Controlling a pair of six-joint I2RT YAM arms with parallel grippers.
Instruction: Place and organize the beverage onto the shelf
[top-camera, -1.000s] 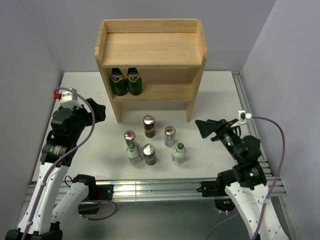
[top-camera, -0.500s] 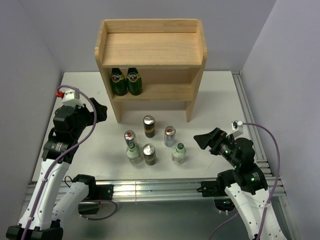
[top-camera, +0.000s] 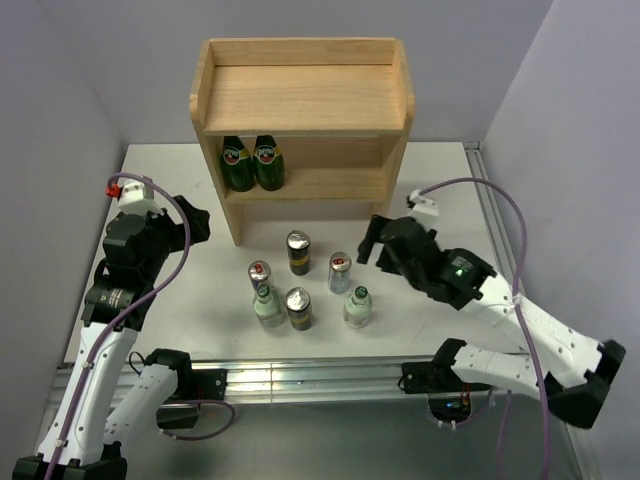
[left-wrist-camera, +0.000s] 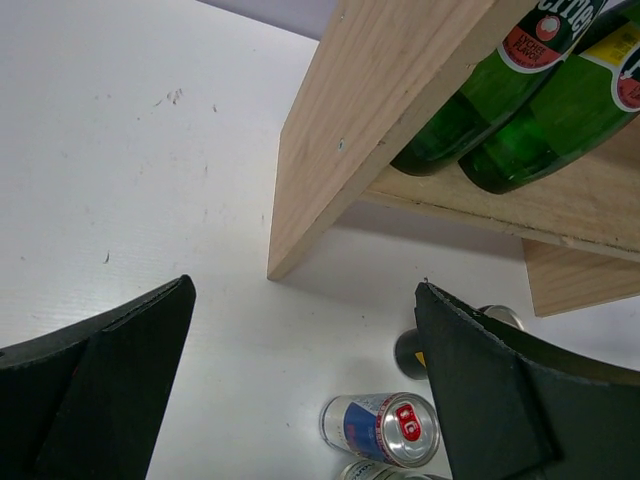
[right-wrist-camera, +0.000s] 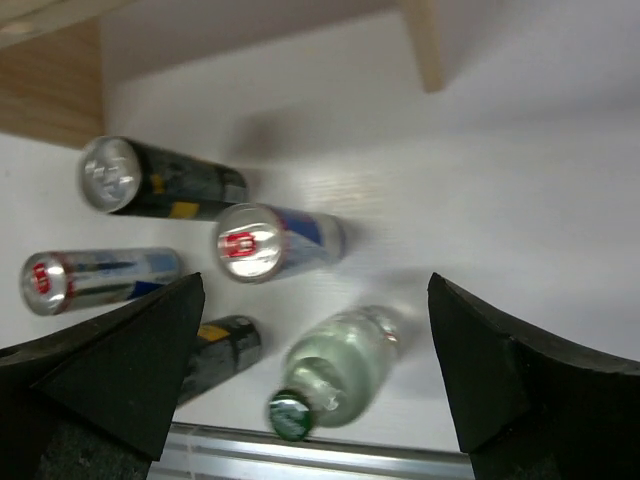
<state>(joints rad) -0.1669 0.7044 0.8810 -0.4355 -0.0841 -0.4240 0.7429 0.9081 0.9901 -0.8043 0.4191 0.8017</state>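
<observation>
The light wood shelf (top-camera: 300, 100) stands at the back of the table. In front of it stand two black-and-gold cans (top-camera: 298, 252) (top-camera: 298, 308), two blue-and-silver cans (top-camera: 339, 272) (top-camera: 259, 275) and two clear glass bottles (top-camera: 267, 305) (top-camera: 357, 306). My right gripper (top-camera: 372, 240) is open and empty, hovering just right of the group. Its wrist view shows a clear bottle (right-wrist-camera: 340, 370) and a blue-and-silver can (right-wrist-camera: 275, 243) between the open fingers (right-wrist-camera: 110, 370). My left gripper (top-camera: 195, 222) is open and empty beside the shelf's left panel (left-wrist-camera: 350, 130).
Two green glass bottles (top-camera: 253, 163) stand at the left of the shelf's lower tier, also seen in the left wrist view (left-wrist-camera: 480, 100). The top board is bare. A metal rail (top-camera: 320, 375) runs along the table's near edge.
My right arm has turned its gripper and lowered it a little, just right of the cans and bottles. The left arm has barely moved. The drinks have not moved.
</observation>
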